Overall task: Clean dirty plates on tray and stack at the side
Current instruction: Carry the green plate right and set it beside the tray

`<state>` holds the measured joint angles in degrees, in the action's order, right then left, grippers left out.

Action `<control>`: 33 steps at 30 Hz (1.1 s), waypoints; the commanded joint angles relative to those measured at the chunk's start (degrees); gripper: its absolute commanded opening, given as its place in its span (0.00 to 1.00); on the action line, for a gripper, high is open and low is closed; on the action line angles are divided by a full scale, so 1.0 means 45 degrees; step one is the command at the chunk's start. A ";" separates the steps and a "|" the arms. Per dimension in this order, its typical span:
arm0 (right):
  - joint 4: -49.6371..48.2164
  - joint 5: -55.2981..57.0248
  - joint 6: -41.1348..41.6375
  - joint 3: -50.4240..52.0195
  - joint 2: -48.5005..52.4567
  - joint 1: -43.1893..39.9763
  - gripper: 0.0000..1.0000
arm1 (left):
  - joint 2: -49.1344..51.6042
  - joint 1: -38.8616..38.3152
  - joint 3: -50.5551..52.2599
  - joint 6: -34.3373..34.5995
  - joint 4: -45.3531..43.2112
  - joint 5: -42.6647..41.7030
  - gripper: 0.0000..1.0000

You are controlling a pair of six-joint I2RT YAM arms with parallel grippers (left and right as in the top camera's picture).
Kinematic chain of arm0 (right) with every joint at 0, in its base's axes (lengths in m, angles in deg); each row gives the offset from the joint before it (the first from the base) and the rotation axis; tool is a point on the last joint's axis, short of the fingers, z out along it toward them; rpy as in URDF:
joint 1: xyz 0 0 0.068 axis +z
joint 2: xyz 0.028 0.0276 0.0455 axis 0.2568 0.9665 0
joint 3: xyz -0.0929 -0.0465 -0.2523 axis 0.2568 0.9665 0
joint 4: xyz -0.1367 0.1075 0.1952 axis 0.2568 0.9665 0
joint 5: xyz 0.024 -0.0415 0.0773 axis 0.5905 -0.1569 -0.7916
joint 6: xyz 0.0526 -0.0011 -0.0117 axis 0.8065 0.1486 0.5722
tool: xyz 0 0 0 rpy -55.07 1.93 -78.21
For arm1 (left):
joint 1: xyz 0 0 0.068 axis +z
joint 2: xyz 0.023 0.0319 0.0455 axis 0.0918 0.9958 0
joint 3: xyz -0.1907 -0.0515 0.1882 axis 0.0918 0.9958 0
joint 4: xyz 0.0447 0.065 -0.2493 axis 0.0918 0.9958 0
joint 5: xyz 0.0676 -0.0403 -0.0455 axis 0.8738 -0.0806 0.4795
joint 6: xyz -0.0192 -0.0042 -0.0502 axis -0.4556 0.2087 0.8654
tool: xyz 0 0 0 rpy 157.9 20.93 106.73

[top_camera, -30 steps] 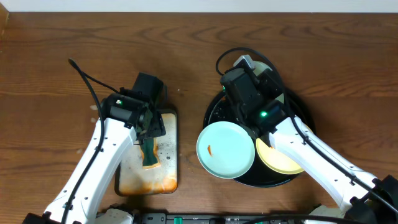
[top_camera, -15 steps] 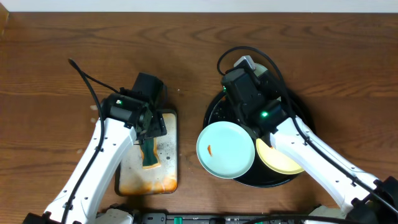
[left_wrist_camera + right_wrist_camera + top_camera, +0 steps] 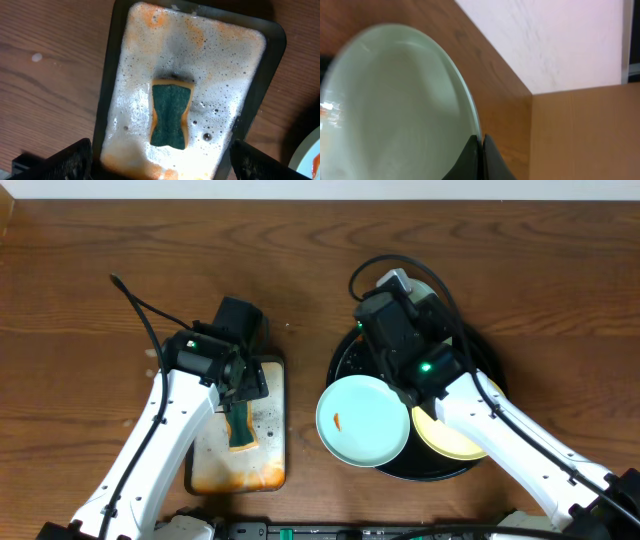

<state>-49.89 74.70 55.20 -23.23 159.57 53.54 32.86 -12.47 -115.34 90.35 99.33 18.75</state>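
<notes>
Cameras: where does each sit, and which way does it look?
Overhead: above the table, facing down on left arm, right arm, tray and pan.
Left wrist: on the left arm, looking down at pan and sponge; left pincer open, tips showing.
Right wrist: on the right arm, looking sideways past a plate toward the wall; shut right pincer grips its rim.
Shared: overhead and left wrist show pan and sponge.
</notes>
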 commanded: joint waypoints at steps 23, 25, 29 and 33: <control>0.1875 -1.0040 0.5503 -0.0257 -0.1443 -0.7587 0.01 | -0.0019 0.0044 0.0131 0.0078 0.0029 0.0102 0.88; 0.1957 -1.1375 0.5984 -0.0257 -0.1428 -0.9054 0.01 | -0.0019 0.0044 0.0131 0.0078 0.0029 0.0107 0.88; 0.2064 -1.2832 0.6761 -0.0257 -0.1224 -1.1579 0.01 | -0.0024 0.0044 0.0131 0.0078 0.0029 0.0102 0.88; 0.2079 -1.2900 0.7436 -0.0238 -0.0675 -1.3673 0.01 | -0.0019 0.0044 0.0131 0.0078 0.0029 0.0107 0.88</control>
<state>-40.64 21.48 84.29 -23.27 154.74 -4.19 32.86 -12.47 -115.19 90.35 99.33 18.75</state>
